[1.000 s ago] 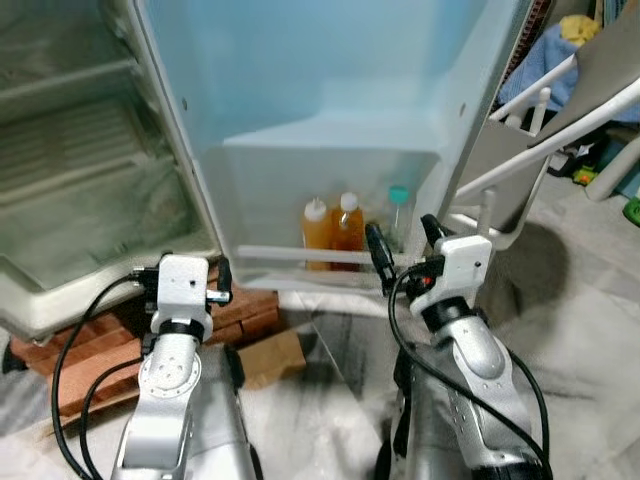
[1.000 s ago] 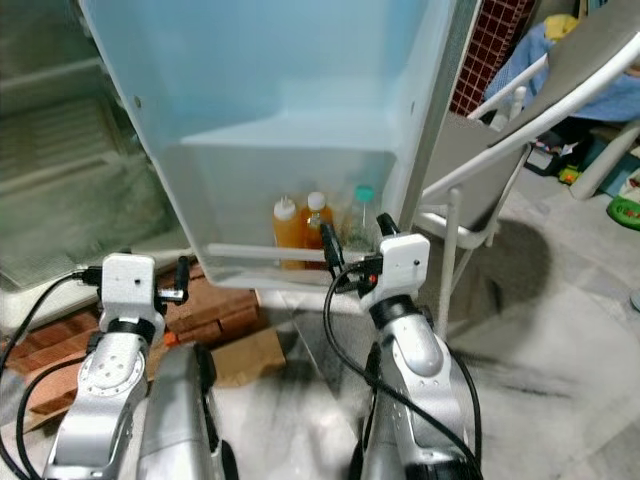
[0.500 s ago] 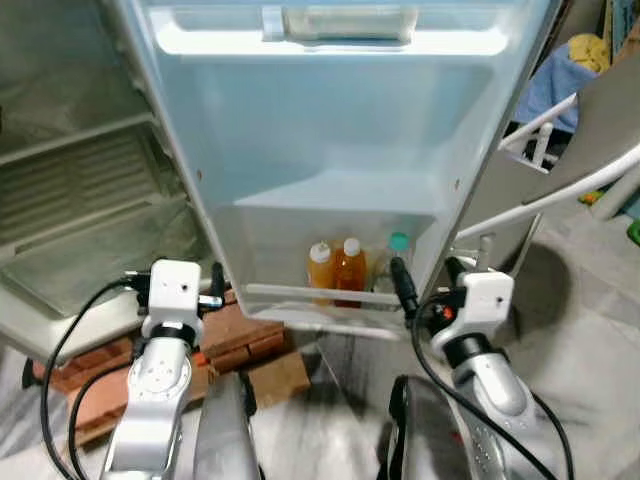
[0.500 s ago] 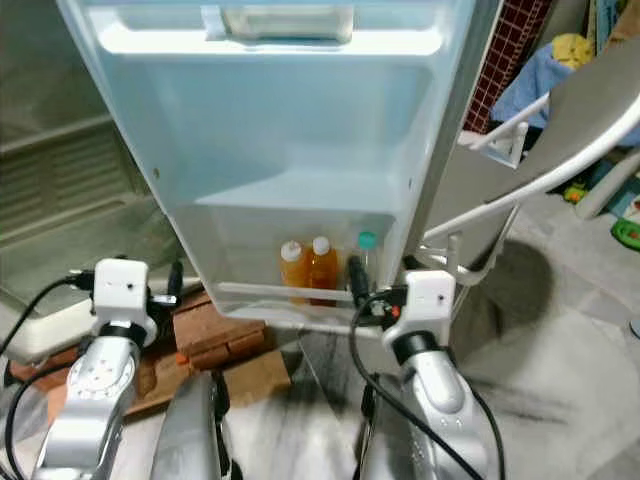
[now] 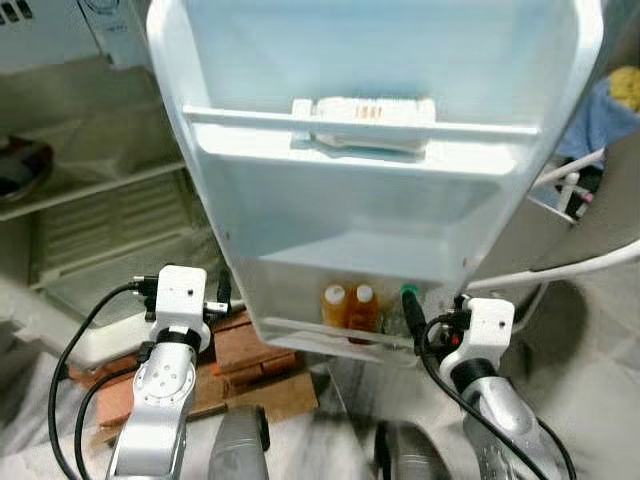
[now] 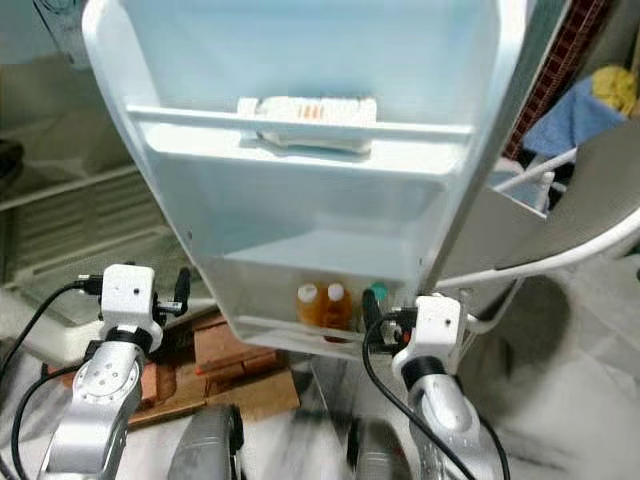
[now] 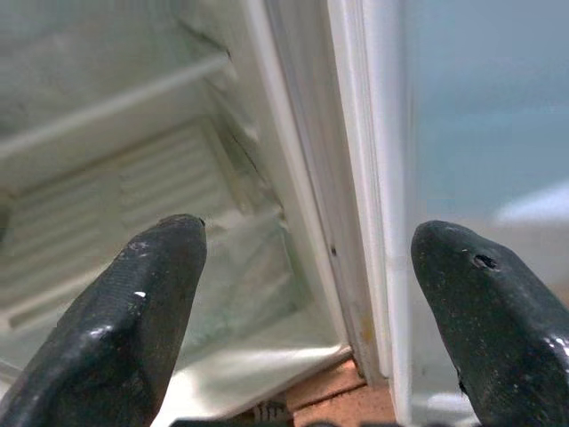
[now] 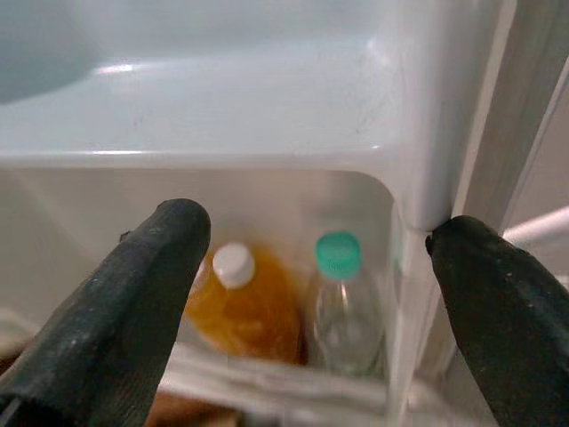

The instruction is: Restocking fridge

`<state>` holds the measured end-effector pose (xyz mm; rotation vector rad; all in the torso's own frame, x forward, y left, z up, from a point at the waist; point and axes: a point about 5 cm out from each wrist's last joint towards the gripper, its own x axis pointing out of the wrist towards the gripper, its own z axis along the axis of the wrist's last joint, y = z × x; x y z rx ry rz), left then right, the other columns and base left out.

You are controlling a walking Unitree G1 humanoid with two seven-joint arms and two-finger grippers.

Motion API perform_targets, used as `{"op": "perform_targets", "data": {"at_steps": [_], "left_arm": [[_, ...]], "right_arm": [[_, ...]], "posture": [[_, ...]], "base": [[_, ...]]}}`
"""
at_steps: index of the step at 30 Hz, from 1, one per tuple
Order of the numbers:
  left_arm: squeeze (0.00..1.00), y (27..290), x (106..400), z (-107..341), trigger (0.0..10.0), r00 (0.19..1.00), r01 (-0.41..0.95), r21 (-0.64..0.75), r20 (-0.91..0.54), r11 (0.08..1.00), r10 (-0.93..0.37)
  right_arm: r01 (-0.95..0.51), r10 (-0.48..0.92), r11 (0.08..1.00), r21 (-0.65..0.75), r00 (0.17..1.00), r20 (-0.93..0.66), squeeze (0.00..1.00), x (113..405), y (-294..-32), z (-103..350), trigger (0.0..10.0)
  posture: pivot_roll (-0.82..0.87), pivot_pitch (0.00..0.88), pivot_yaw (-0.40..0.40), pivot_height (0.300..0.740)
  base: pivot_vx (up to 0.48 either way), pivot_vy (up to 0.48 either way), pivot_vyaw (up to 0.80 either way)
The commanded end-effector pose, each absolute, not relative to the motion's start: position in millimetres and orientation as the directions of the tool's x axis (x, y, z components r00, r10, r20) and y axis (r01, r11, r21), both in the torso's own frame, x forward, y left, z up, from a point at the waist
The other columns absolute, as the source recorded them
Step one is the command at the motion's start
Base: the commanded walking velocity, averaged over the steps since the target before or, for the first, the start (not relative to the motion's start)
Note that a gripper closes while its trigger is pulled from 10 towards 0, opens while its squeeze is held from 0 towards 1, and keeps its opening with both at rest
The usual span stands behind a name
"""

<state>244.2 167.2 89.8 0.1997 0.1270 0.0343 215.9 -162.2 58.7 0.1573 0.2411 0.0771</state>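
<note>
Both sets of fingers are spread wide and hold nothing. The right gripper (image 8: pixel 302 294) hovers near the fridge door's bottom shelf (image 5: pixel 330 338), where two orange bottles (image 5: pixel 348 305) and a green-capped clear bottle (image 8: pixel 340 302) stand side by side. The left gripper (image 7: pixel 302 294) faces the open fridge compartment (image 5: pixel 90 220), left of the door (image 5: pixel 370 200).

Lower door shelf: white plastic bin (image 5: pixel 300 335) before me holds two orange-filled bottles with white caps (image 5: pixel 347 308) side by side, and a clear bottle with a green cap (image 8: pixel 340 301) beside them.
Upper door shelf: white railed ledge (image 5: pixel 250 150) carries a white bottle lying on its side.
</note>
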Motion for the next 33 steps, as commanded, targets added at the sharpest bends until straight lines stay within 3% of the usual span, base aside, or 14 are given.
{"op": "perform_targets", "data": {"at_steps": [1,18,33], "left_arm": [[0.00,169.0,242.6,90.1,10.0,0.991,-0.022,0.208,-0.125,0.978,0.049],[0.00,164.7,244.9,89.4,10.0,0.991,-0.013,0.197,-0.128,0.980,0.039],[0.00,164.5,247.6,89.7,10.0,0.991,-0.005,0.199,-0.130,0.980,0.032]], "right_arm": [[-0.121,0.129,0.983,0.139,0.990,-0.052,0.00,232.8,-154.2,94.5,10.0],[-0.150,0.159,0.976,0.159,0.986,-0.046,0.00,234.3,-153.9,98.6,10.0],[-0.258,0.287,0.939,0.227,0.952,-0.104,0.00,230.2,-141.3,90.0,10.0]], "posture": [[0.06,0.000,0.019,0.714],[0.06,0.000,0.011,0.740],[0.06,0.000,0.013,0.740]], "base": [[0.000,0.000,0.00],[0.000,0.000,0.00],[-0.261,0.000,0.00]]}}
